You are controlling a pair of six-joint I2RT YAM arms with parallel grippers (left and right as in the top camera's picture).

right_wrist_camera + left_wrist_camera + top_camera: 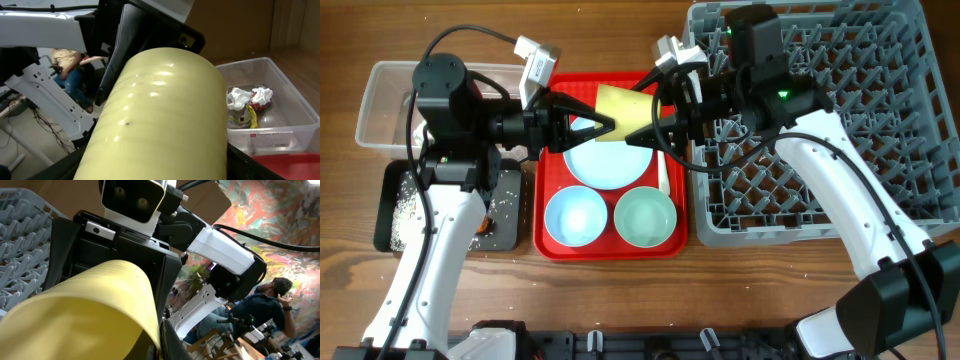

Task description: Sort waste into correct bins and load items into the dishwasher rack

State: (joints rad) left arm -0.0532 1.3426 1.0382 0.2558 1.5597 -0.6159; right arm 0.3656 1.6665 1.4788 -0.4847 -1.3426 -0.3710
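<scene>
1. Overhead, we see the yellow cup (618, 108) held in the air above the red tray (542, 215), over the pale blue plate (605, 165).
2. The left gripper (608, 127) is clenched on the cup.
3. The right gripper (638, 133), reaching from the dishwasher rack (880, 90) side, straddles the cup; we cannot tell whether its jaws press it.
4. In the right wrist view, the clear tub (295, 125) holds wrappers (261, 97) and crumpled white paper (239, 97).

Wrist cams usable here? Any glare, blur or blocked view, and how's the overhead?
Overhead: evenly lit and sharp, with only soft shadows on the red tray. Left wrist: the yellow cup sits too close, looks soft and blocks the lower frame; the background at upper right is bright. Right wrist: small glare spots on the cup, which fills about a third of the frame; the clear tub behind it reads sharp.
</scene>
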